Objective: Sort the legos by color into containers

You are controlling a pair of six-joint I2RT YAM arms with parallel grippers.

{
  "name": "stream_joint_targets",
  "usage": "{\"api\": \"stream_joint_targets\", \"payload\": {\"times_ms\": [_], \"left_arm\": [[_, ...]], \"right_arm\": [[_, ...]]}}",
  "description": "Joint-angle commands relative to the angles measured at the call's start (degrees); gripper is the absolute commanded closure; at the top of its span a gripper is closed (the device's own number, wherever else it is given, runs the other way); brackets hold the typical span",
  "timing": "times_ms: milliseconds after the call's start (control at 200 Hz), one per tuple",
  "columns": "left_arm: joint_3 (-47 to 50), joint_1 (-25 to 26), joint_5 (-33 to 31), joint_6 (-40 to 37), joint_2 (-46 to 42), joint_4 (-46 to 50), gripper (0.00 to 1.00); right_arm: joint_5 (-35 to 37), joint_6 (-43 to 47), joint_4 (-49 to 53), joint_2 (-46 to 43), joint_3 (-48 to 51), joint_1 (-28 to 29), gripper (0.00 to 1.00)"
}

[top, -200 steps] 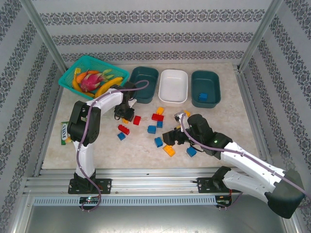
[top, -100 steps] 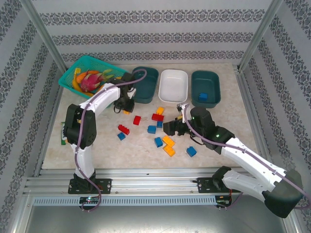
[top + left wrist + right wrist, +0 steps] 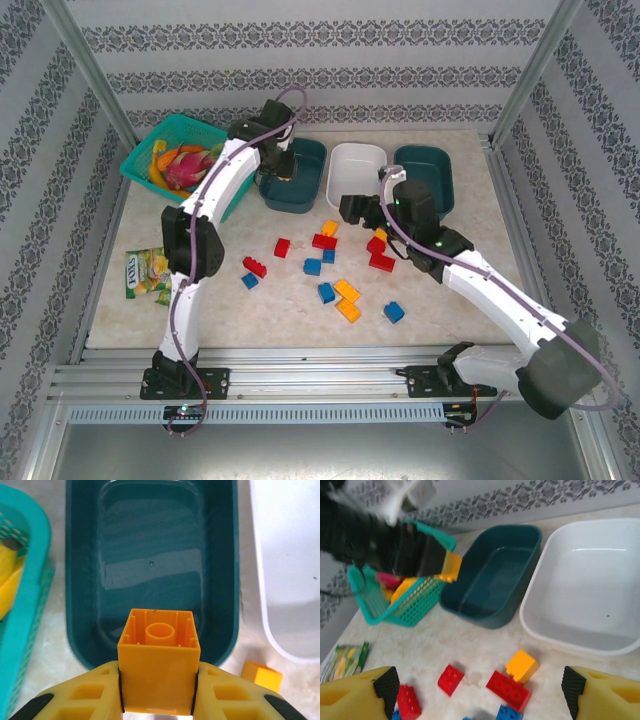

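Left tool [image 3: 159, 687] clenched on yellow-orange brick [image 3: 159, 652], hanging above dark teal tub [image 3: 150, 565] just left of white tub [image 3: 292, 580]. Right tool [image 3: 354, 208] released, jaws wide, nothing between them, hovering at near edge of white tub. Loose legos [image 3: 330, 265], red, blue and yellow-orange, scattered on table [image 3: 290, 310] on near side of white tub.

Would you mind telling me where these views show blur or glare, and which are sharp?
Right wrist view: the left gripper at upper left is smeared by motion blur. Left wrist view: the orange brick is crisp, with pale glare bands on the floor of the dark teal tub. Top external view: even light, soft shadows, no obvious blur.
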State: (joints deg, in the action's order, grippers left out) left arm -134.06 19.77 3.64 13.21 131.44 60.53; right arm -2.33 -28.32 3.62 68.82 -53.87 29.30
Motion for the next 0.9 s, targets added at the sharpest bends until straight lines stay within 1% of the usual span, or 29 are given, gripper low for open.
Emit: {"api": "stream_joint_targets", "payload": {"times_ms": [0,160,295,385,435,500,555,624,699,754,794,819,899], "left_arm": [[-2.1,-1.5,1.4,3.7,3.5,-2.7,0.67],[-3.5,-1.7,3.3,5.7,7.7,-9.8,0.66],[-6.6,-1.7,5.8,6.6,12.5,-10.0,0.64],[-7.5,-1.9,7.2,7.7,14.5,-9.6,0.59],[-7.4,-2.0,8.0,8.3,15.0,-9.6,0.55],[-7.5,-2.0,8.5,8.9,15.1,-9.7,0.45],[-7.5,-2.1,9.1,9.2,14.8,-9.9,0.38],[-7.6,-2.2,9.4,9.4,14.0,-10.2,0.33],[-7.7,-2.4,9.5,9.5,12.5,-10.1,0.29],[-7.8,-2.4,9.7,9.7,10.9,-10.1,0.29],[-7.7,-2.5,9.8,9.8,9.3,-10.0,0.27],[-7.7,-2.5,9.8,9.9,8.4,-9.7,0.25],[-6.9,-2.4,9.0,10.8,4.5,-8.3,0.22]], "right_arm": [[1.8,-4.2,-4.6,2.3,-3.4,-1.3,0.13],[0.7,-4.1,-4.0,3.3,-4.6,-2.0,0.13],[0.1,-5.3,-3.0,2.8,-3.2,-3.2,0.13],[0.9,-5.7,-1.6,2.2,-2.5,-3.8,0.14],[1.8,-6.1,0.8,2.2,-2.6,-4.2,0.14],[2.4,-7.2,3.4,2.2,-2.8,-5.2,0.15],[2.4,-7.7,6.6,2.4,-3.3,-5.9,0.16],[2.4,-7.9,10.9,2.8,-4.4,-6.9,0.17],[2.5,-7.4,16.6,3.2,-5.9,-7.5,0.16],[2.9,-7.5,21.2,3.5,-6.7,-7.9,0.14],[3.0,-7.7,24.8,3.9,-7.2,-8.2,0.11],[2.9,-7.6,26.8,4.2,-7.4,-8.5,0.1],[2.7,-6.9,32.9,5.4,-7.6,-9.0,0.07]]}}
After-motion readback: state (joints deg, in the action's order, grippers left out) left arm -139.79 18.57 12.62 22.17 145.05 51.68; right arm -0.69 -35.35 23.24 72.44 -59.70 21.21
